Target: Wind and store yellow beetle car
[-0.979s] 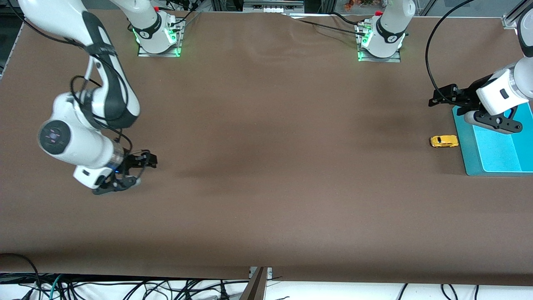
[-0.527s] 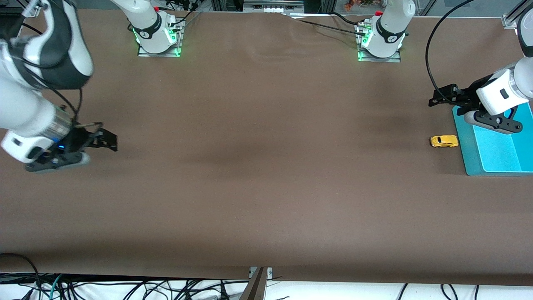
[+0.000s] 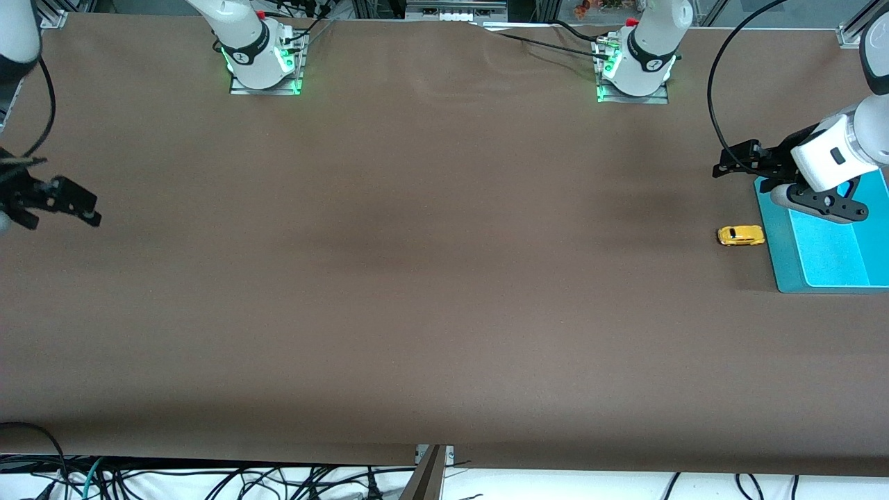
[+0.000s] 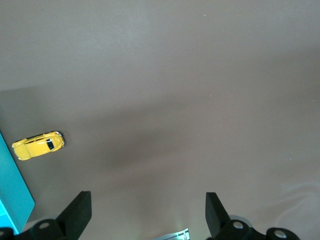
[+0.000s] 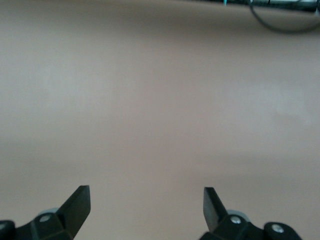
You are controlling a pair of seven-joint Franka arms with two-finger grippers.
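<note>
glossy rounded yellow beetle car (image 3: 740,235) beside smooth teal tray (image 3: 778,257); left gripper (image 4: 147,212) and right gripper (image 5: 146,207) gape wide, empty.

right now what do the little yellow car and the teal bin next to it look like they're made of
The yellow beetle car: glossy painted shell, likely die-cast metal or hard plastic; its roof catches light in the left wrist view. I cannot tell which. The teal bin: smooth, matte, evenly coloured walls with straight moulded edges, probably plastic.
</note>
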